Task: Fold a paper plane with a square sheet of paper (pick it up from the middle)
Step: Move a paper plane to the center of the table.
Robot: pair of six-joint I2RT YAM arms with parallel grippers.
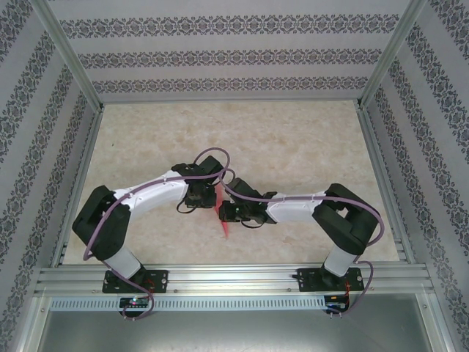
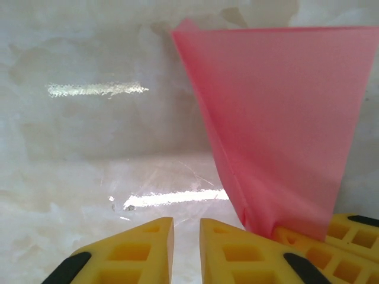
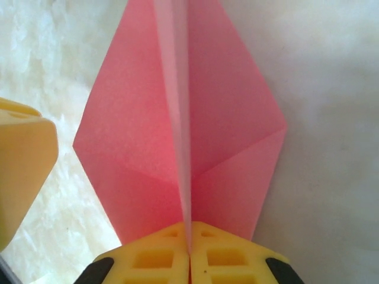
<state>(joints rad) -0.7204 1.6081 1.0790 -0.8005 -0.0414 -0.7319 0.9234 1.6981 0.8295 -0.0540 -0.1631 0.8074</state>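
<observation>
Paper plane (image 3: pixel 225 130) comes first: we judge it very light, thin and limp, smooth enough to slide between pads, and quick to crumple or take a stray crease if pinched on a loose flap. In our judgement the best hold is on the layered centre fold, where the stacked paper is stiffest and both wings stay free.

That is where the right gripper (image 3: pixel 189 234) has it. In the right wrist view we see its jaws clenched flat together on the central crease, with one pink wing spreading out to either side.

From above, we see the paper plane (image 1: pixel 222 214) standing on edge over the marbled table (image 1: pixel 293 147), between the two grippers, which meet close together in the near middle. We cannot tell whether its lower tip touches the surface.

In the left wrist view the left gripper (image 2: pixel 186 228) has its jaws released, with a narrow gap and only tabletop between them. It grasps nothing. The pink sheet rises just beside its right-hand finger (image 2: pixel 249 248), but we cannot tell whether they touch.
</observation>
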